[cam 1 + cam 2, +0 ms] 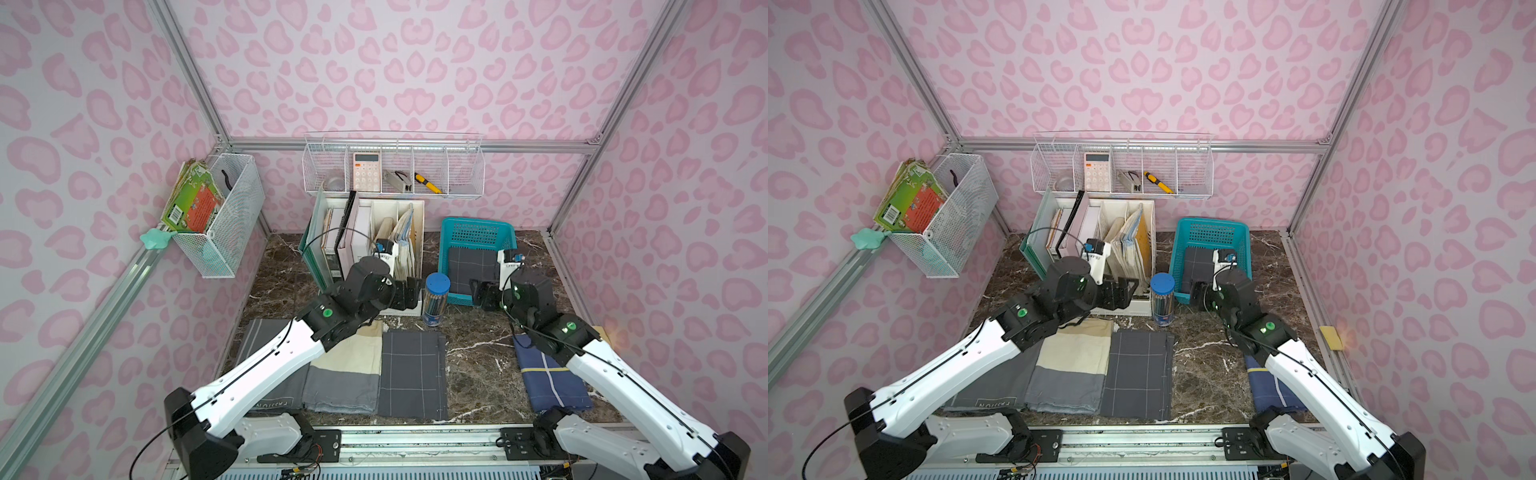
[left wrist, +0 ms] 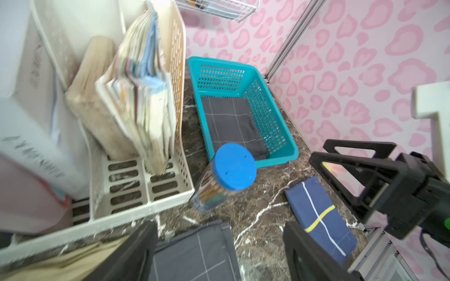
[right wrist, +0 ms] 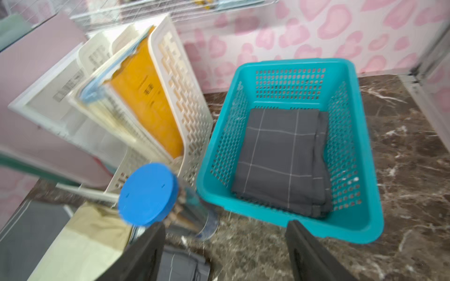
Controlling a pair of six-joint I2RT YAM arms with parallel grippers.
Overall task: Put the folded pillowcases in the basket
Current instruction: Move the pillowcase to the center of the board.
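1. Top views both show the dark marble table (image 1: pixel 478 365), with the left arm (image 1: pixel 257 370) and the right arm (image 1: pixel 615 374) reaching in from its near edge.
2. At the back stands a white file rack (image 1: pixel 417 224), stuffed with folders and papers, to the left of the basket.
3. Three cloths lie flat side by side along the front. They are a dark grey cloth (image 1: pixel 286 392) partly under the left arm, a cream-and-grey cloth (image 1: pixel 349 365) and a grey checked cloth (image 1: pixel 411 370).
4. At the back right of the table sits the teal, lattice-walled basket (image 3: pixel 289 82), just beside the rack.
5. Flat on the basket's floor lies the folded pillowcase (image 3: pixel 280 158), dark grey with thin pale check lines. It is wholly inside the walls, and neither gripper touches it.
6. On the table at the front right lies a folded navy cloth (image 2: pixel 319 219) with a white and a yellow stripe, partly under the right arm in the top views.
7. A clear pencil jar (image 1: pixel 436 299) with a blue lid stands upright between the rack and the basket's near corner.
8. Above the front of the rack, beside the jar, hangs the left gripper (image 2: pixel 220 233). Its fingers are spread wide with nothing between them.
9. Just in front of the basket's near rim hangs the right gripper (image 3: pixel 224 233). Its fingers are parted and empty.
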